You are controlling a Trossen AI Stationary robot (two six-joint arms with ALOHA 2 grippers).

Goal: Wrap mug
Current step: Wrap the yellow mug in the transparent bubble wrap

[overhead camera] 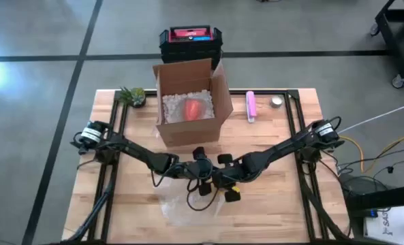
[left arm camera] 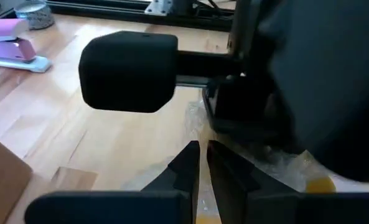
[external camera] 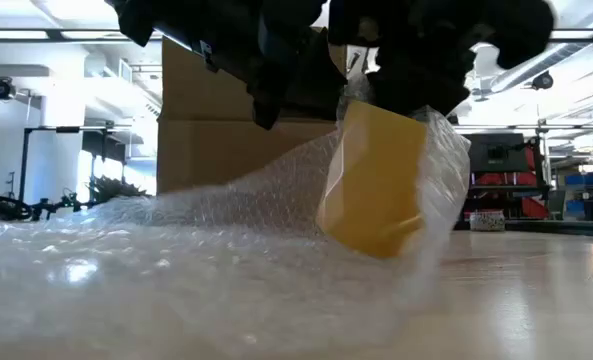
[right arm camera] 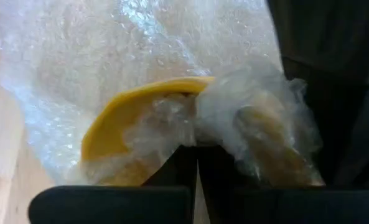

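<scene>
A yellow mug [external camera: 376,180] sits tilted, with clear bubble wrap [external camera: 176,250] drawn up around it; the rest of the sheet lies spread on the table near the front edge [overhead camera: 184,207]. In the right wrist view the mug's rim [right arm camera: 140,102] shows, with wrap bunched in its mouth. Both grippers meet above the mug at the table's front middle. My right gripper [right arm camera: 196,158] is shut on the wrap at the mug's mouth. My left gripper [left arm camera: 201,163] is close beside it, its fingers almost together on a thin piece of wrap. My left gripper pinches a thin edge of the bubble wrap [left arm camera: 193,118] between its two fingertips, coming from the table's left. My right arm hides the rest of the hold. My right gripper pinches the wrap bunched at the mug's mouth [right arm camera: 184,124], coming down from above. Whether the mug's wall lies between its fingers cannot be told. The mug hangs tilted below it, its lower end [external camera: 376,250] down at the spread wrap.
An open cardboard box [overhead camera: 188,102] with white filler and a red thing stands behind the grippers. A black and red case [overhead camera: 190,37] sits beyond the table. A small plant [overhead camera: 132,95] is at the far left. A pink stapler [overhead camera: 251,105] and a tape roll [overhead camera: 276,101] lie far right.
</scene>
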